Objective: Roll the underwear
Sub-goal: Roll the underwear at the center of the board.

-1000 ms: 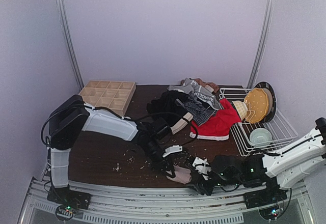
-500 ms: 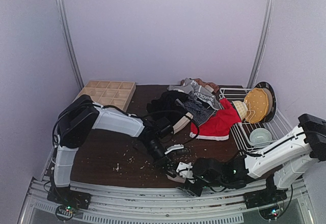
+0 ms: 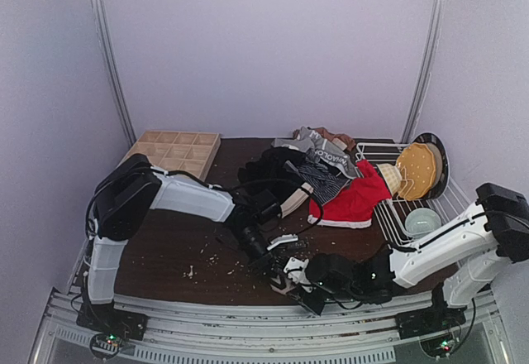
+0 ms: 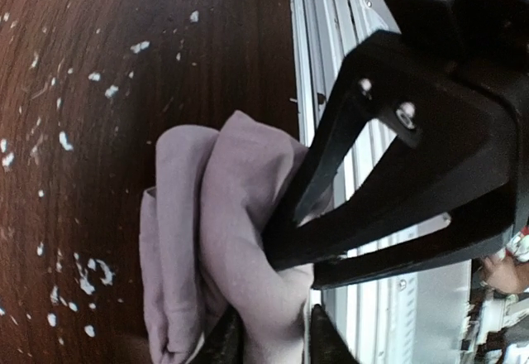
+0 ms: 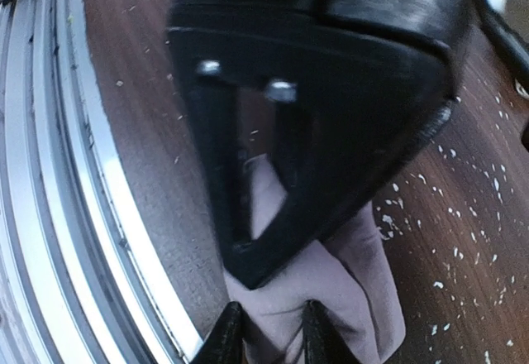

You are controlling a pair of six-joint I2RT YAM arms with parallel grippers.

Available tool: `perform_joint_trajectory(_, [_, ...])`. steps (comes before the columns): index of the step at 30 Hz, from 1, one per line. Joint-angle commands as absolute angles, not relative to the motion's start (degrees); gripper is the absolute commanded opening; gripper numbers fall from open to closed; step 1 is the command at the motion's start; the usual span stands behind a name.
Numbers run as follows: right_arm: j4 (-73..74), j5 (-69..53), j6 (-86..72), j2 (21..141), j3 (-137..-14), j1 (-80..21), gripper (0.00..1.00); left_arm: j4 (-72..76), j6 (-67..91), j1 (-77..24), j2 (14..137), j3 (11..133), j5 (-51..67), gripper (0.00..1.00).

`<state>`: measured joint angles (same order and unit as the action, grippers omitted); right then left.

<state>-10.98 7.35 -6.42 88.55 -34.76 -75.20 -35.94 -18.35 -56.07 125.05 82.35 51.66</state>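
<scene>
pale brief (image 4: 211, 248): bunched into loose folds at the near edge of the dark wooden table (image 3: 165, 240), just beside the metal rail (image 4: 310, 50); caught between both grippers, mostly hidden under them in the top view.
left gripper (image 4: 273, 343): fingertips narrowly apart with the pale cloth filling the gap and touching both; clamped on the pale brief.
right gripper (image 5: 266, 339): fingertips close together with a fold of the same cloth packed between them; clamped on the pale brief from the opposite side.
meeting of grippers: nose to nose over the cloth, each black finger frame filling much of the other wrist view, tips pushed into the folds.
left arm (image 3: 186, 198): stretched from the left across the table to front centre.
right arm (image 3: 438, 252): stretched low along the near edge from the right.
black piece (image 3: 273, 170): part of the underwear heap at back centre.
grey-striped one (image 3: 329, 180): lying on the same heap, just right of the black piece.
red brief (image 3: 355, 200): pale waistband toward the front, at the heap's right edge, touching the wire rack (image 3: 463, 207).
wire rack contents: pale bowl (image 3: 422, 220) inside; yellow-orange plate (image 3: 416, 170) propped upright.
wooden grid tray (image 3: 175, 152): back left, apart from the heap.
white flecks (image 3: 207, 256): scattered over the wood around the grippers.
</scene>
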Motion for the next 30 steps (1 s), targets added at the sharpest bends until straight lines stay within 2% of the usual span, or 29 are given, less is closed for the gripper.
perform_joint_trajectory(1, [-2.8, 8.7, -8.8, 92.3, -34.2, -73.8, 0.21, -39.2, -17.8, -56.4, 125.4, 81.2, 48.1, 0.33])
perform_joint_trajectory(4, [-2.3, 8.5, -9.4, 93.0, -34.2, -73.8, 0.16, -38.3, -16.8, -56.3, 123.8, 80.5, 46.3, 0.43])
perform_joint_trajectory(5, [-2.0, 8.5, -9.6, 93.3, -34.3, -73.6, 0.15, -38.0, -16.1, -56.3, 123.3, 80.1, 45.3, 0.58])
perform_joint_trajectory(7, [-2.2, 7.8, -9.8, 93.5, -34.5, -73.4, 0.13, -36.6, -14.9, -56.0, 121.8, 79.0, 43.5, 0.77])
perform_joint_trajectory(8, [-2.4, 7.4, -10.0, 93.5, -34.5, -73.4, 0.12, -35.7, -14.0, -55.7, 120.8, 78.2, 42.5, 0.93])
perform_joint_trajectory(9, [-2.6, 7.0, -10.0, 93.4, -34.4, -73.2, 0.10, -34.5, -12.9, -55.5, 119.8, 77.3, 41.1, 0.97])
perform_joint_trajectory(17, [-4.7, 3.4, -11.5, 92.0, -33.1, -71.8, 0.00, -22.7, -3.5, -53.3, 112.2, 68.1, 27.3, 0.98])
perform_joint_trajectory(23, [-4.8, 1.9, -12.3, 92.7, -33.5, -71.2, 0.00, -16.9, 3.4, -52.8, 108.0, 63.3, 17.9, 0.98])
perform_joint_trajectory(30, [-9.4, -4.8, -16.8, 92.8, -31.9, -67.5, 0.00, -3.4, 17.0, -51.7, 96.0, 49.3, 1.0, 0.98])
